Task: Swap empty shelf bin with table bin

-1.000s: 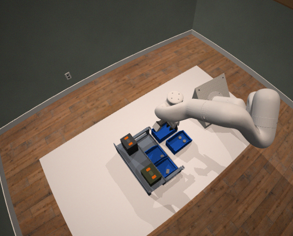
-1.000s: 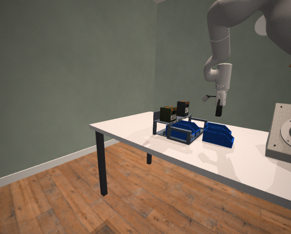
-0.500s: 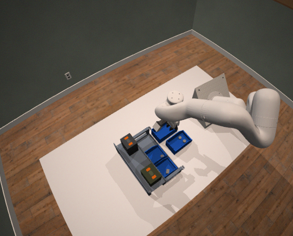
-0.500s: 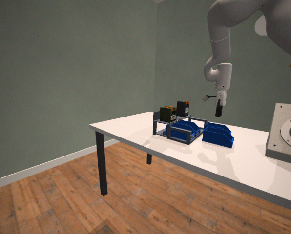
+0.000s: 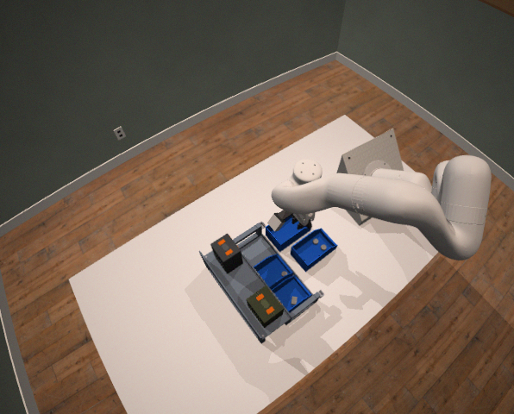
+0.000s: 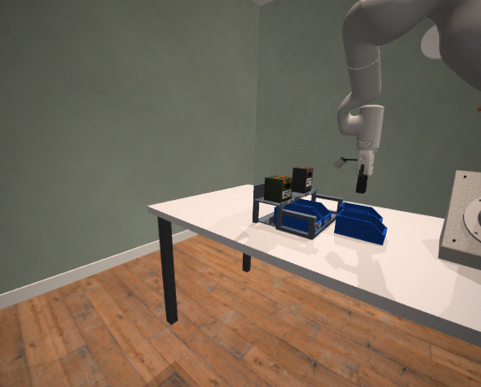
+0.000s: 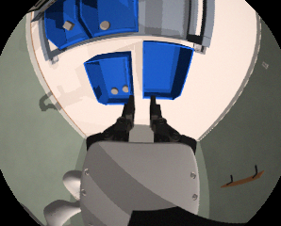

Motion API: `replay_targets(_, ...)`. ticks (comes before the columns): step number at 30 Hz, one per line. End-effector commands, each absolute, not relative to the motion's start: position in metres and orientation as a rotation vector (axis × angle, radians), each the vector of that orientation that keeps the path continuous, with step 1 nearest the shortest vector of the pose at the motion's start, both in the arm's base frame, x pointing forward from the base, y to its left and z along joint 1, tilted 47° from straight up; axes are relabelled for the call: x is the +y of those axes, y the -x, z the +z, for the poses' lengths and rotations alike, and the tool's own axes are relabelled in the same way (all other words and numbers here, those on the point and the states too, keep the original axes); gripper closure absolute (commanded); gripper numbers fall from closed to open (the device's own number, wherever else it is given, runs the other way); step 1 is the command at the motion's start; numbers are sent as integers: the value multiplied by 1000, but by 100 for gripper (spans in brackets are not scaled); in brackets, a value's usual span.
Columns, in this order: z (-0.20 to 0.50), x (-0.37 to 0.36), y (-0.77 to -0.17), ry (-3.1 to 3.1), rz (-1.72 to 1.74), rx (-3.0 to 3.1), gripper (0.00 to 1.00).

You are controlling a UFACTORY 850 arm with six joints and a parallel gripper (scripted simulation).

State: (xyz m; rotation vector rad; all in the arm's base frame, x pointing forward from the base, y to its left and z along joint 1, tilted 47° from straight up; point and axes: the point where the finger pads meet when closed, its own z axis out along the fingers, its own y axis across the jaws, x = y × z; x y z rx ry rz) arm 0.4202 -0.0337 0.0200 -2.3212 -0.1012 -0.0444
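Observation:
Two blue open bins stand side by side on the table in front of the shelf. The empty bin is the one nearer the shelf's vacant place. The other bin holds two small grey parts. My gripper hangs well above the near ends of these two bins, pointing down. Its fingers stand a little apart with nothing between them. In the side view the empty bin is behind the bin with parts.
The grey shelf holds two more blue bins, each with a part. A dark box and an olive box stand on its upper board. The robot's base plate is at the right.

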Motion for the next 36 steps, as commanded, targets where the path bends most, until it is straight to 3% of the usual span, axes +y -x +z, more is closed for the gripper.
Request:
replay_targets(1, 19, -33, -421, 2322, -46, -101, 74)
replay_targets(36, -18, 6, -421, 2322, -46, -101, 74)
